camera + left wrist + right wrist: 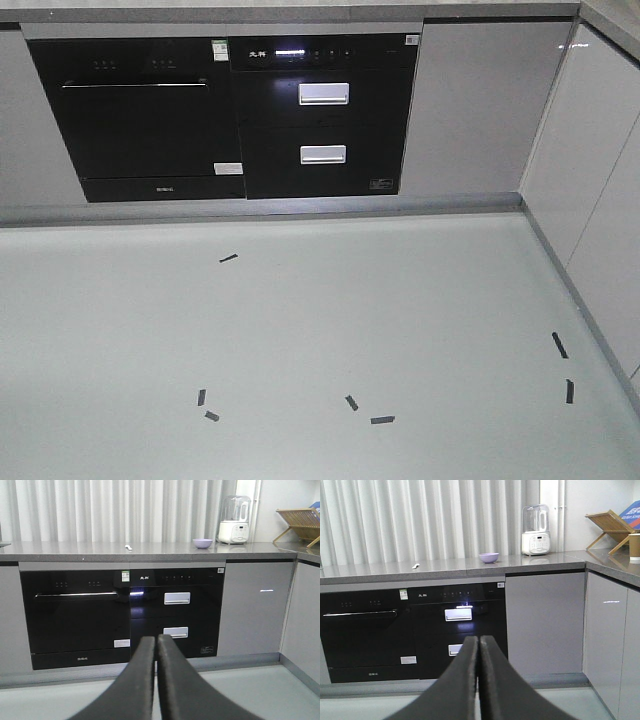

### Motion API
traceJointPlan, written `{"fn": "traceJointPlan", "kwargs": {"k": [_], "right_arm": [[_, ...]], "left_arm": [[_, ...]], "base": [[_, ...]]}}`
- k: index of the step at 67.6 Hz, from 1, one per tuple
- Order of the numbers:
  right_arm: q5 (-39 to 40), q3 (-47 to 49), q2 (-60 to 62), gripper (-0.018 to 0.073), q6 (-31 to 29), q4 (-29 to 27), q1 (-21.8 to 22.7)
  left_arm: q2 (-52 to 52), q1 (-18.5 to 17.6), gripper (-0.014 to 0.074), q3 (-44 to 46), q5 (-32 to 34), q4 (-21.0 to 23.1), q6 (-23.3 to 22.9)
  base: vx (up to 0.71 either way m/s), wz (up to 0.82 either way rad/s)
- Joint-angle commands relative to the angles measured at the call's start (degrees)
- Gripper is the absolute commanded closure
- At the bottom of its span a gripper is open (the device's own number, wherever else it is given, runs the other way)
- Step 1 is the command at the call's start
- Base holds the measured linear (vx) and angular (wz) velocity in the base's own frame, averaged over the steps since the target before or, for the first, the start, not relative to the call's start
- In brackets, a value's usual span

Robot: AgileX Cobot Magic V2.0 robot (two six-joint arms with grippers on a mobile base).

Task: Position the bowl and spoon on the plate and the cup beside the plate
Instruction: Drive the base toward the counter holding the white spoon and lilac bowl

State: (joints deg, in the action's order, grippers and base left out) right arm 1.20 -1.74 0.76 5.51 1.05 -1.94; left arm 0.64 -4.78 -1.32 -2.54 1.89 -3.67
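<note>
The lilac bowl (202,543) (489,557) sits on the grey countertop (75,550), far from both arms. A small pale spoon (128,547) (415,566) lies on the same counter to the bowl's left. The brown paper cup (635,547) stands on the side counter at the far right of the right wrist view. The plate is out of view. My left gripper (156,639) is shut and empty, high above the floor. My right gripper (479,639) is also shut with nothing in it. Neither gripper shows in the front view.
Black built-in appliances (225,115) fill the cabinet front under the counter. A white blender (234,520) and a wooden dish rack (300,524) stand at the counter's right end. Grey cabinet doors (600,180) line the right side. Dark tape marks (228,258) dot the pale floor.
</note>
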Motion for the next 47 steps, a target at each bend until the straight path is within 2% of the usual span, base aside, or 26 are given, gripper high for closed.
{"fn": "traceJointPlan", "kwargs": {"k": [1, 47], "right_arm": [[4.13, -0.37, 0.24, 0.0570, -0.31, 0.36, 0.37], [4.19, -0.37, 0.24, 0.0570, -0.31, 0.36, 0.37]], "left_arm": [[0.81, 0.22, 0.0603, 1.01, 4.39, 0.06, -0.32], [0.81, 0.22, 0.0603, 1.01, 4.39, 0.06, -0.32]], "base": [[0.00, 0.00], [0.02, 0.00]]}}
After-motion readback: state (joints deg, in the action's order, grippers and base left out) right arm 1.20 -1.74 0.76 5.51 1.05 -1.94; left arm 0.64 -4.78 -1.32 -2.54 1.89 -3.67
